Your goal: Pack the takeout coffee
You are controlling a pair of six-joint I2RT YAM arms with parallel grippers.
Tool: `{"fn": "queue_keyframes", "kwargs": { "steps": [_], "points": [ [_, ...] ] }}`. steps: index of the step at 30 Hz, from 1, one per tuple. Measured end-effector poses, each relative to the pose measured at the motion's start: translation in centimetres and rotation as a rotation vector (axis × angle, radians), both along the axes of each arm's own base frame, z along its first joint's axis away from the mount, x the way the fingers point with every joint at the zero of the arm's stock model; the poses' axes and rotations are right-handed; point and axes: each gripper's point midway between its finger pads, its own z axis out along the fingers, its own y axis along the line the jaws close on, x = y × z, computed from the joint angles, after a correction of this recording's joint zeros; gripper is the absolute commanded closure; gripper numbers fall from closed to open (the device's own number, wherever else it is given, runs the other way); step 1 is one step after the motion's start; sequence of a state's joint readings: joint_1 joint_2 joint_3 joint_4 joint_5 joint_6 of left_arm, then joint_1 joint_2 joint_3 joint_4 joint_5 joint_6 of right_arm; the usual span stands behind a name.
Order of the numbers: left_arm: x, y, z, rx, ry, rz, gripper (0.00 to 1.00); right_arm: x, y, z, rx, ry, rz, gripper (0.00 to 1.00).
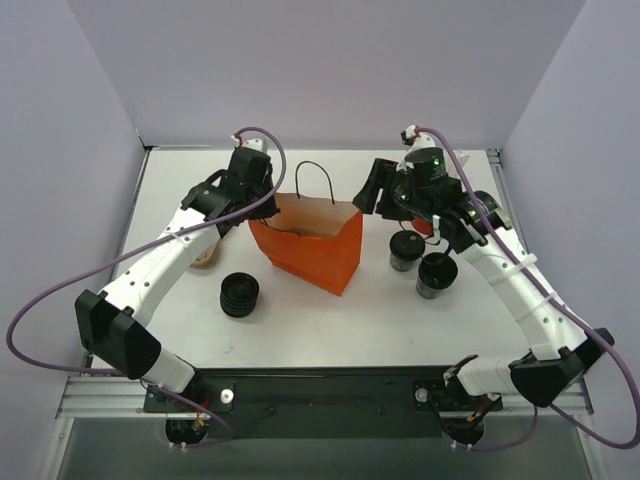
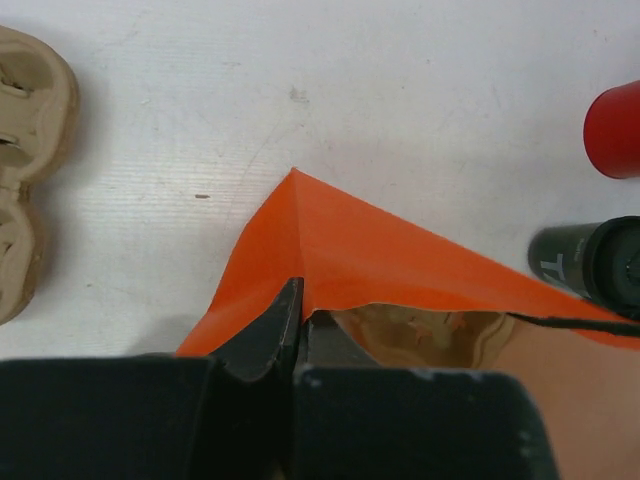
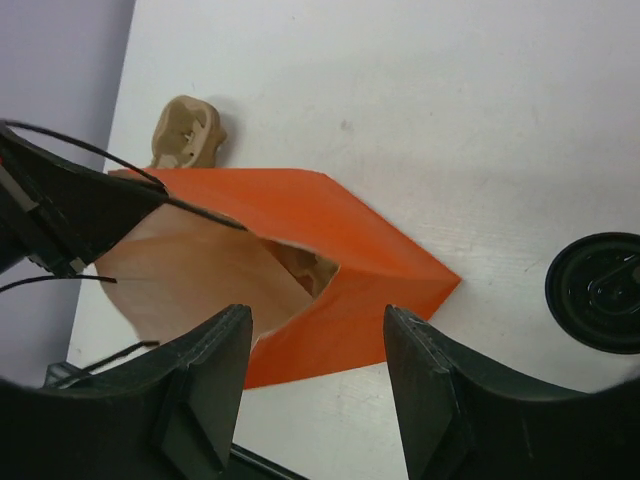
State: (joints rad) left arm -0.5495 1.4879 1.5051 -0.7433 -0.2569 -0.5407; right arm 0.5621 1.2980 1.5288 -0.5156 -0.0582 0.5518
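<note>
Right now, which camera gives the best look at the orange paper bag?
The top external view: the whole orange paper bag stands open. The left wrist shows only a rim corner pinched by the left gripper; the right wrist shows its open mouth.

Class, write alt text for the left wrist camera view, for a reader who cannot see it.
The left claw pinches the rim of an orange paper bag standing on a white table. A tan pulp cup carrier lies at the left edge; a red cup and a dark cup stand at the right.
</note>
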Motion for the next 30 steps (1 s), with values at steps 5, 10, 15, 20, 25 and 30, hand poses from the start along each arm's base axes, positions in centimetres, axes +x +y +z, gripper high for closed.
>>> {"fn": "queue_keyframes", "kwargs": {
  "steps": [5,10,15,20,25,30],
  "points": [
    [0.3,-0.9,-0.9,-0.070,0.062,-0.009,0.99,0.0,0.2,-3.5,-0.073,0.108,-0.027,0.46],
    [0.0,-0.9,-0.8,-0.091,0.084,-0.029,0.82,1.6,-3.7,-3.1,-0.142,0.086,-0.134,0.41],
    [-0.6,-0.4,-0.2,-0.066,0.112,-0.034,0.78,3.0,-6.5,-1.6,-0.190,0.034,-0.181,0.43],
    [-1.0,-0.1,0.7,-0.059,0.127,-0.031,0.59,2.8,-6.6,-0.9,-0.147,0.047,-0.202,0.43],
    [-0.7,0.1,2.4,-0.053,0.097,-0.043,0.52,2.2,-7.0,-1.6,-0.158,0.086,-0.226,0.41],
    [-0.2,1.3,3.0,-0.009,0.071,-0.057,0.48,2.4,-7.5,-1.7,-0.179,0.096,-0.236,0.40]
  ]
}}
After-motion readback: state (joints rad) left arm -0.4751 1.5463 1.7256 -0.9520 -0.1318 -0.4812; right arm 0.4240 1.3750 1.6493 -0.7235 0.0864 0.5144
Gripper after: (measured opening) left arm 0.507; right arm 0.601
